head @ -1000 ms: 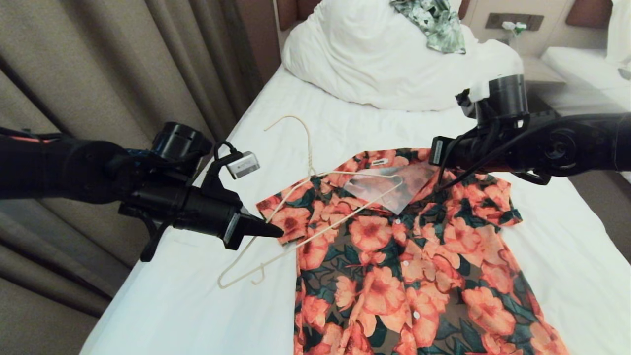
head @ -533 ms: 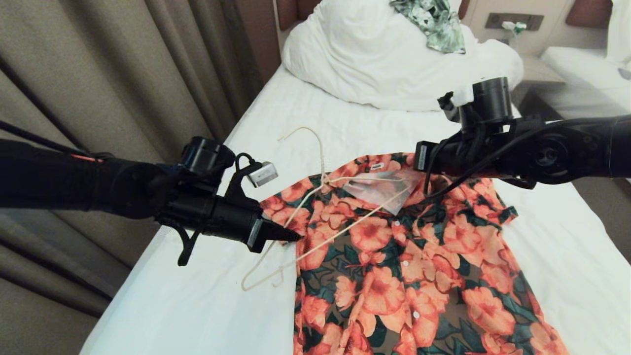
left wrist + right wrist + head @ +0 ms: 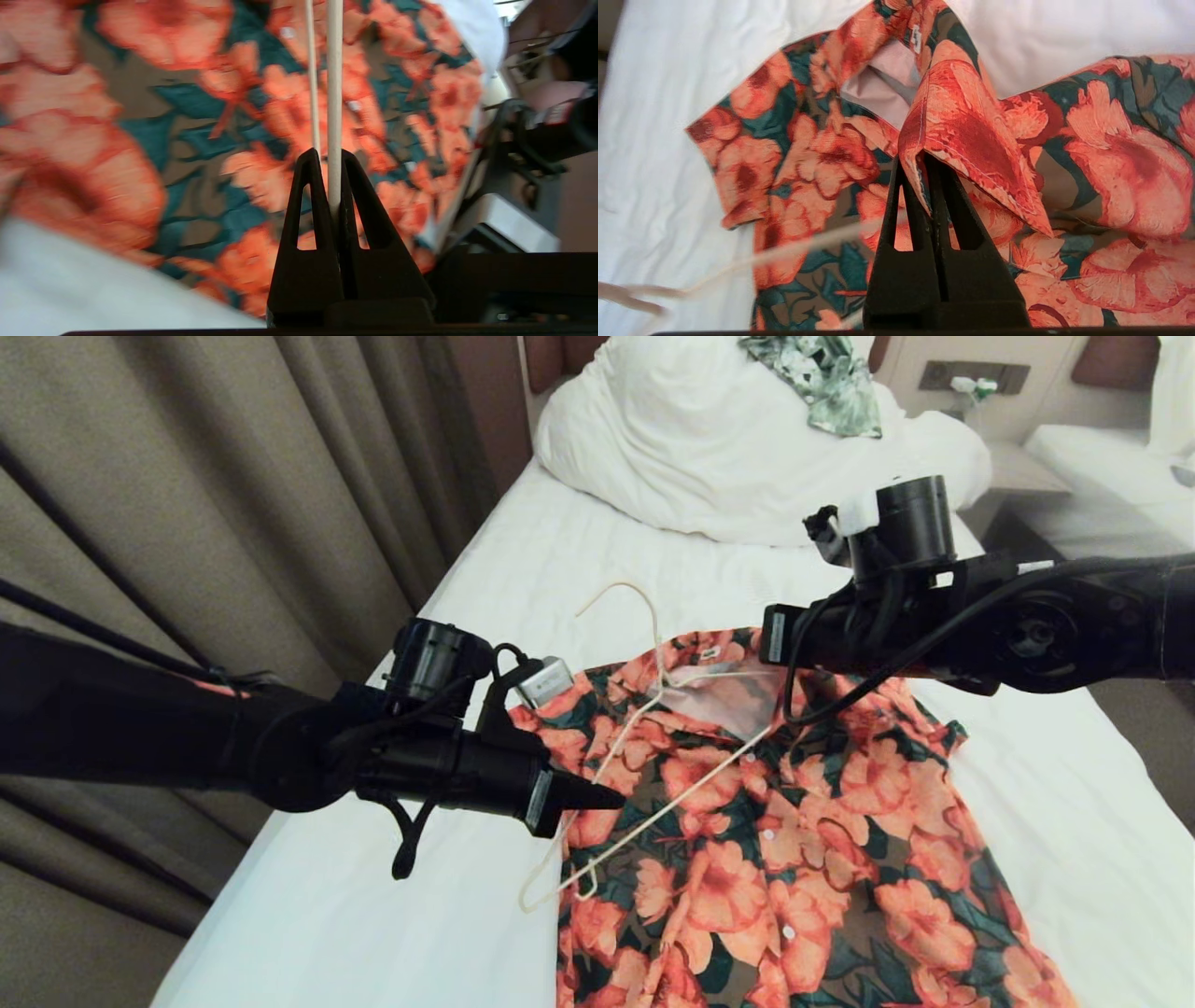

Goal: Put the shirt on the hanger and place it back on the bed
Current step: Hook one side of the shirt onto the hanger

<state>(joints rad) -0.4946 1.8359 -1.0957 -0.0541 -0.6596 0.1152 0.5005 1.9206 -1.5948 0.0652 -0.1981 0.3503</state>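
While the shirt (image 3: pixel 775 840) lies flat, front up, on the bed (image 3: pixel 373 915), both arms work at its neck. At nine o'clock, the left gripper (image 3: pixel 597 795) is clamped on a wire of the hanger (image 3: pixel 644 747), holding one shoulder inside the collar opening, apparently to feed it in. At two o'clock of the collar, the right gripper (image 3: pixel 931 161) pinches a collar flap, lifting it so the neck gapes. At twelve o'clock, a bunched duvet (image 3: pixel 709 448) carries a leafy garment (image 3: pixel 826 383).
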